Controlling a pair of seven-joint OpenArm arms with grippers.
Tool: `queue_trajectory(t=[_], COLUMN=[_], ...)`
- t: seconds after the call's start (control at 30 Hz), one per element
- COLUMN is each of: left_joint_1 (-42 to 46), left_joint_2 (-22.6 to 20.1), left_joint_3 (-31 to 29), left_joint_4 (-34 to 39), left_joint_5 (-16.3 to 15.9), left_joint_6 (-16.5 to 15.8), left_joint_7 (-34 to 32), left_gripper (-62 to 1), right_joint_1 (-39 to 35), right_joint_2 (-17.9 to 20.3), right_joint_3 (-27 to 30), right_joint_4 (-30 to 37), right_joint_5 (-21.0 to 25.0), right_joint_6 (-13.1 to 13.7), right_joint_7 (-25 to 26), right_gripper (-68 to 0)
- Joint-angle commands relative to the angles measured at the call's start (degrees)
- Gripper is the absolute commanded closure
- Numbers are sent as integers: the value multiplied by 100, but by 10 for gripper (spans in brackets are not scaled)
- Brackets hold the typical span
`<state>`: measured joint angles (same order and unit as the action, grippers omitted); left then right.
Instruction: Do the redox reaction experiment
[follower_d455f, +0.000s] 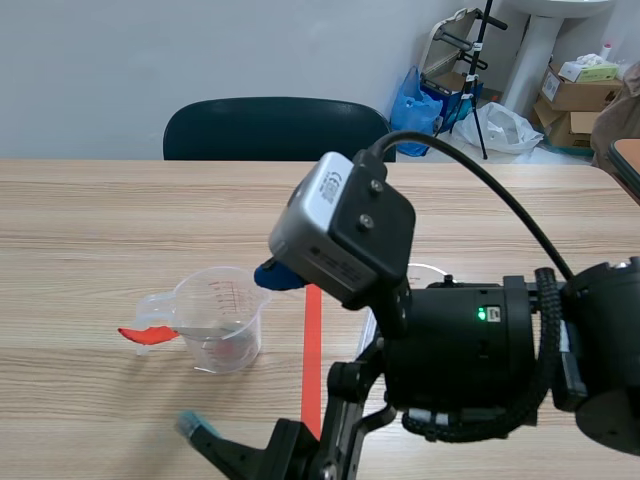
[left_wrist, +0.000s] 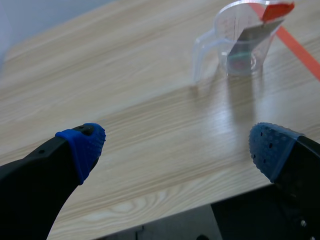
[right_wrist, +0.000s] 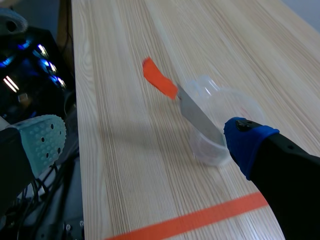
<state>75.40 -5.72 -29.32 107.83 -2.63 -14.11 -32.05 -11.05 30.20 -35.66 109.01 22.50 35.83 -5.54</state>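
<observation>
Right arm (follower_d455f: 480, 350) fills the foreground. The right pincer (right_wrist: 145, 140) is wide and holds nothing, its blue finger (right_wrist: 245, 142) just beside the cup (follower_d455f: 220, 320) rim, probably lining up on the cup or strip (right_wrist: 200, 117). The cup is clear with red gradations and a handle, upright mid-bench (follower_d455f: 100, 220). The grey strip's orange end leans out at 9 o'clock in the scene view. The left pincer (left_wrist: 177, 147) is wide and empty, with the cup well ahead at 1 o'clock.

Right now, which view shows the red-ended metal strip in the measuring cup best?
The right wrist view: the metal strip runs clearly from red end into the measuring cup. The scene view shows mainly its red end beside the cup's handle; the left wrist view has it distant, tip near the top edge.
</observation>
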Motion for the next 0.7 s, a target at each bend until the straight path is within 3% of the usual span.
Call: queue_trajectory(t=[0.0,0.1,0.27,0.37,0.43,0.5,0.67], left_joint_1=[4,4,4,4,4,4,4], left_joint_2=[28,83,90,90,90,90,90], left_joint_3=[13,9,9,9,9,9,9], left_joint_4=[-101,-391,-798,-863,-885,-894,-894], left_joint_5=[4,232,356,400,422,422,422], left_joint_6=[-13,-11,-15,-15,-15,-15,-15], left_joint_7=[-153,-271,-612,-675,-706,-721,-723], left_gripper=[-615,-615,-615,-615,-615,-615,-615], right_joint_1=[59,59,61,68,98,190,557], right_joint_2=[55,4,-273,-457,-579,-675,-802], right_joint_3=[-22,-94,-256,-299,-337,-413,-734], right_joint_4=[-85,-350,-935,-1217,-1351,-1484,-1757], right_joint_5=[61,-146,-1132,-1683,-2063,-2341,-2382], right_joint_6=[-28,-50,-92,-398,-704,-826,-1248], right_joint_7=[247,745,1707,2293,2520,2662,2782], right_gripper=[-679,-679,-679,-679,-679,-679,-679])
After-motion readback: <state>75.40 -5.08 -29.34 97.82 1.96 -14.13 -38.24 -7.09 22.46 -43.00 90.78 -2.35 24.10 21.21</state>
